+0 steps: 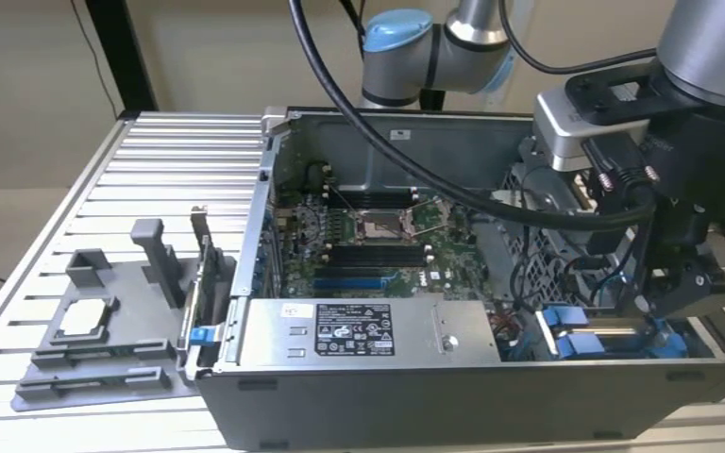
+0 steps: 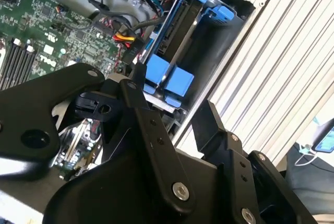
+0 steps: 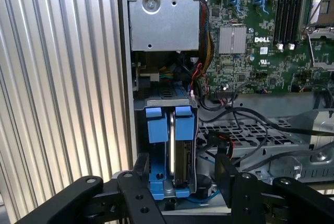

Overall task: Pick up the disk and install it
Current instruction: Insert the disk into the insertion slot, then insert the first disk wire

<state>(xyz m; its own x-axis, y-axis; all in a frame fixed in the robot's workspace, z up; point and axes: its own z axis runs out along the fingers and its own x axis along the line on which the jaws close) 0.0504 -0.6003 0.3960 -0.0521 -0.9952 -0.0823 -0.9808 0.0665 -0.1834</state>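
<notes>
Gripper [image 3: 181, 165], jaws apart, astride disk [image 3: 173, 148]

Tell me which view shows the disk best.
The first wrist view: the disk stands edge-on in its bay, with both blue tabs and the metal edge between them plain. The second wrist view shows it slantwise, tabs nearest. The exterior view shows its blue tabs at a corner of the computer case.

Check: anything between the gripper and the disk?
Nothing visible. In the first wrist view the open gripper is lined up on the silver rectangular metal disk in its blue plastic carrier, standing on edge in the bay. Black cables lie alongside, not between.
</notes>
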